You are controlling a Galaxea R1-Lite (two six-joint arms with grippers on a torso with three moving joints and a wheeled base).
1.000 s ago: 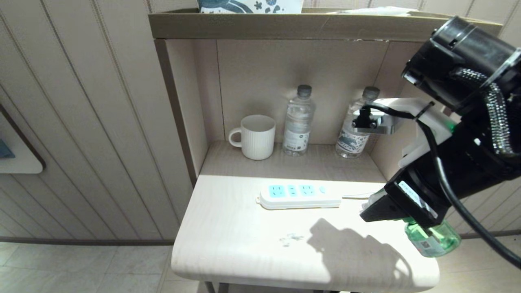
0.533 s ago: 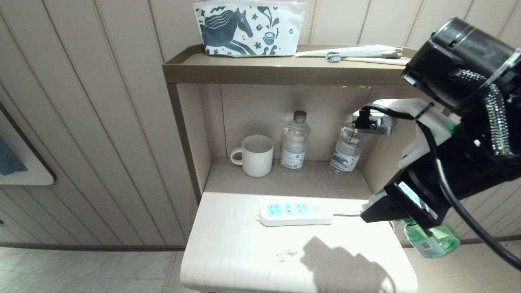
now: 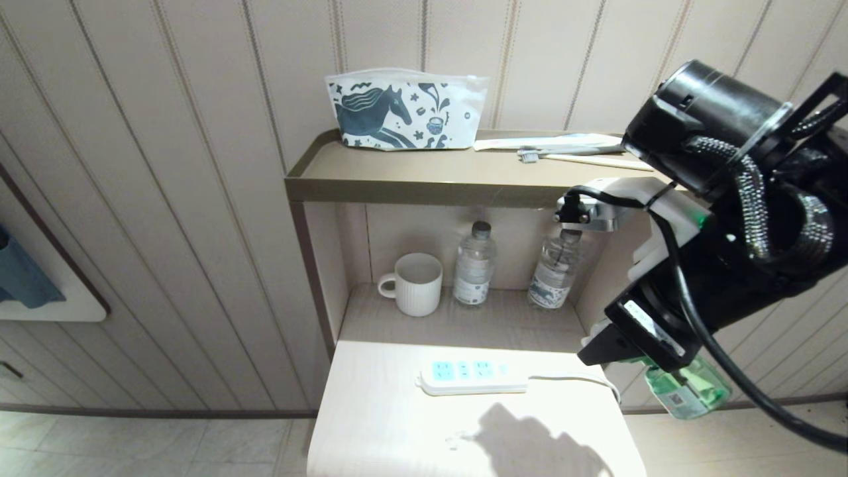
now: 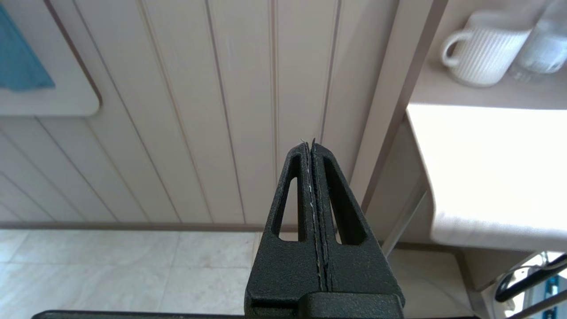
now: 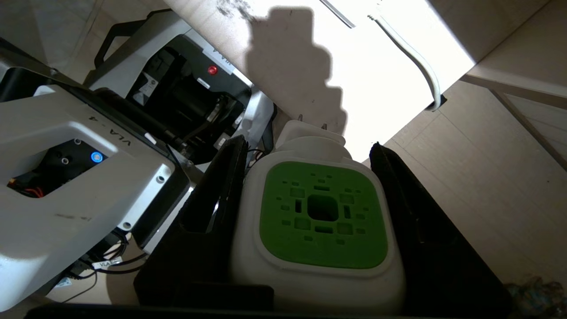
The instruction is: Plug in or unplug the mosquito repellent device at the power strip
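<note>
Nearest, at the right, the right gripper point(image 3: 626, 354) clasps the mosquito repellent device point(image 5: 321, 226) by its hard white-and-green plastic head, its translucent green liquid bottle point(image 3: 689, 391) hanging past the table's right edge. It looks light, rigid and somewhat slick, so those flat head sides seem the safest hold. Farther left lies the flat white power strip point(image 3: 472, 376), empty. The left gripper point(image 4: 312, 177) is clenched on nothing.

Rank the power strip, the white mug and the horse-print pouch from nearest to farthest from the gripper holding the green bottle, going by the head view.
From the right gripper:
1. Power strip, on the tabletop to its left.
2. White mug, back in the shelf nook.
3. Horse-print pouch, up on the top shelf.
</note>
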